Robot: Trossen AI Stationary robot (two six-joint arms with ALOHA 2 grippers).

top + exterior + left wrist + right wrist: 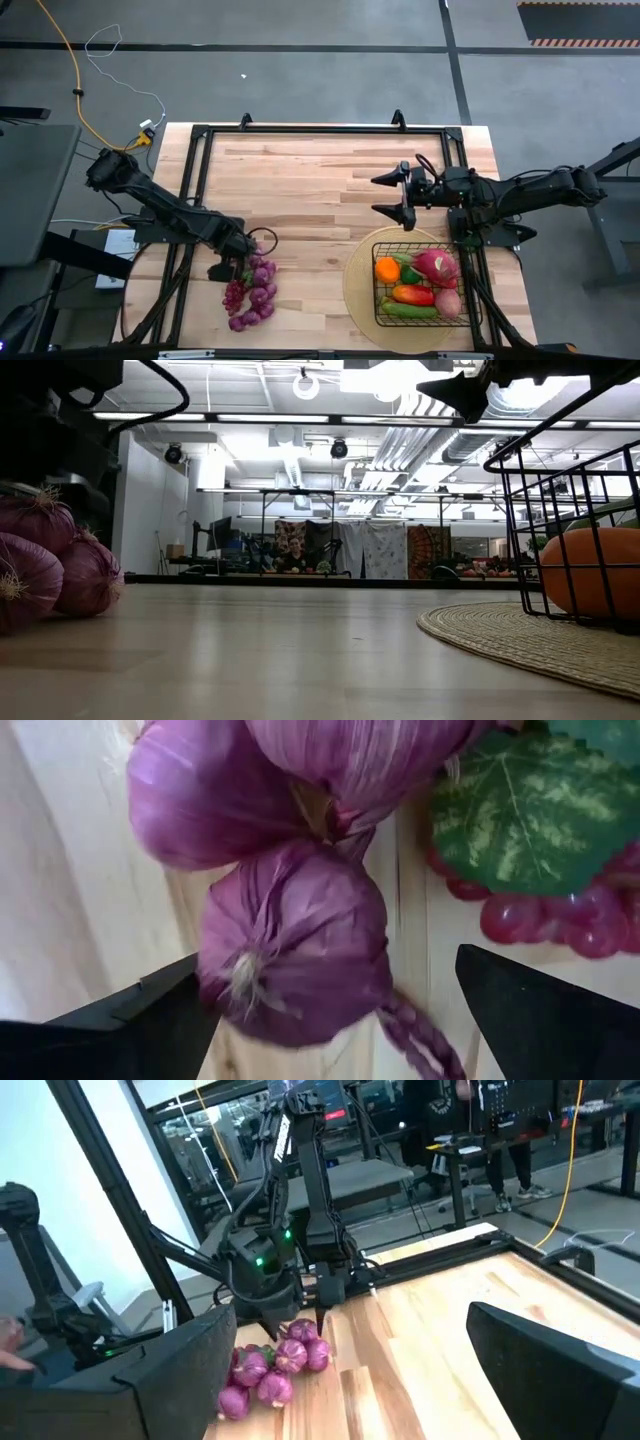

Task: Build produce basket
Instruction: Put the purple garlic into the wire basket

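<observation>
A bunch of big purple bulbs point(258, 288) lies on the table near the front left. A smaller bunch of red grapes with a green leaf point(530, 810) lies beside it. My left gripper point(232, 265) points down over the bunch and is open. Its fingers stand on either side of one bulb point(295, 945). The black wire basket point(472, 300) stands on a round woven mat point(358, 290) at the front right. It holds an orange point(387, 268), a pink dragon fruit point(436, 264), peppers and a cucumber point(408, 310). My right gripper point(376, 194) hangs open and level, high behind the basket. My left gripper comes from above with one finger on each side of a purple bulb. The inner edge of one finger point(185, 995) lies right against the bulb's side; whether it touches I cannot tell. The other finger point(520, 1000) stands apart from the bulb.
A black frame point(195, 180) runs along the table's left, far and right sides. There is bare wood point(310, 200) between the bunch and the mat. In the low view the basket wall point(570, 530) and mat edge point(500, 630) are at the right and the bulbs point(40, 560) at the left.
</observation>
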